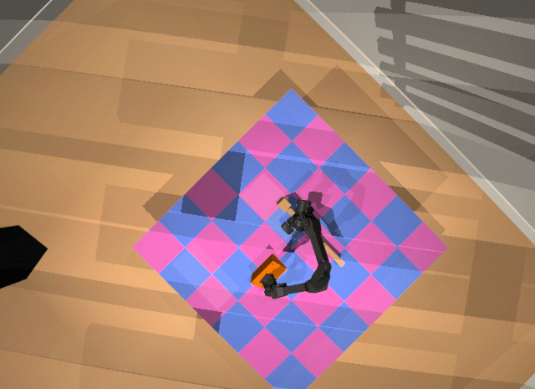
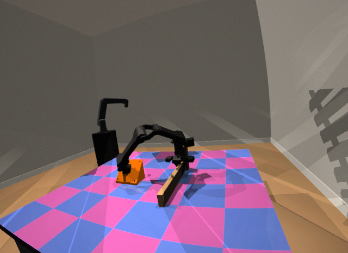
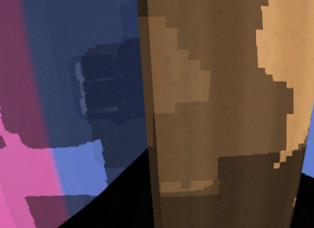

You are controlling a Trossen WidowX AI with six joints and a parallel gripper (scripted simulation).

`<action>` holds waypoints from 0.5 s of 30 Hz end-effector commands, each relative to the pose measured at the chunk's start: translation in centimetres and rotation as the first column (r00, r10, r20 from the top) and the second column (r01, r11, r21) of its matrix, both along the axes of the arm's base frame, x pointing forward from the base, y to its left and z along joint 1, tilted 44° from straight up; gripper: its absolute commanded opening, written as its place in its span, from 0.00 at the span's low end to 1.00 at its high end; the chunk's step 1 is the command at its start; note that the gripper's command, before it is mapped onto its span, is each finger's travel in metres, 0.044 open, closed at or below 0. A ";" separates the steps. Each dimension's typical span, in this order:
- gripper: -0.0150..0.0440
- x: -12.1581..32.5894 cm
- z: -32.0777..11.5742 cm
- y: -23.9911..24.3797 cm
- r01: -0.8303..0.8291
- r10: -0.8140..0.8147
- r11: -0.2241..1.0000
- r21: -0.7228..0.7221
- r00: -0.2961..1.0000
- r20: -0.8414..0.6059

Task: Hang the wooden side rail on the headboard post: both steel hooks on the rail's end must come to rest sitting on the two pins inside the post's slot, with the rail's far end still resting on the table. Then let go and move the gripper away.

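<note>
The wooden side rail [image 1: 333, 253] [image 2: 169, 185] [image 3: 235, 125] runs from its far end, low on the checkered table surface, to the headboard post. The wooden post [image 1: 282, 203] [image 2: 186, 151] stands upright at the rail's other end, partly behind the gripper. My gripper [image 1: 298, 224] [image 2: 179, 160] is shut on the rail close to the post, one finger on each side. In the wrist view the rail fills the space between the black fingers. The rail's end appears to be at or against the post. The hooks, slot and pins are hidden, so their seating cannot be told.
An orange wedge-shaped block [image 1: 268, 268] [image 2: 136, 171] sits beside the arm's base, to one side of the rail. The arm arches over from there. A black stand with a bent arm [image 2: 105, 146] is beyond the checkered surface [image 1: 291, 371]. Shadows cross the scene.
</note>
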State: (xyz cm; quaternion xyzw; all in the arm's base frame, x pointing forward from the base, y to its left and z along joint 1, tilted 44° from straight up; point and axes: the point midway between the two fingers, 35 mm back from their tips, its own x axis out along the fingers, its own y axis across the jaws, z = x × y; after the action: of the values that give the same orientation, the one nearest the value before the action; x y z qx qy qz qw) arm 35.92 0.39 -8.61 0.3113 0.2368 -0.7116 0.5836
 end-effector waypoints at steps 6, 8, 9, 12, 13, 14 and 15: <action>0.25 0.0 -0.1 0.0 -0.001 0.001 1.000 0.005 1.000 0.002; 0.25 0.0 -0.2 0.0 -0.001 0.001 1.000 0.005 1.000 0.002; 0.25 0.0 -0.2 0.0 -0.001 0.001 1.000 0.005 1.000 0.002; 0.25 0.0 -0.2 -0.1 -0.001 0.001 1.000 0.005 1.000 0.002; 0.25 0.0 -0.2 -0.1 -0.001 0.001 1.000 0.005 1.000 0.002; 0.25 0.0 -0.2 -0.1 -0.001 0.001 1.000 0.005 1.000 0.002; 0.25 0.0 -0.2 -0.1 -0.001 0.001 1.000 0.005 1.000 0.002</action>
State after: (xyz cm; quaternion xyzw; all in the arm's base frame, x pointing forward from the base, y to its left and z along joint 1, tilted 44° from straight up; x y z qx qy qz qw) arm 35.87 0.31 -8.75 0.3111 0.2372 -0.7114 0.5838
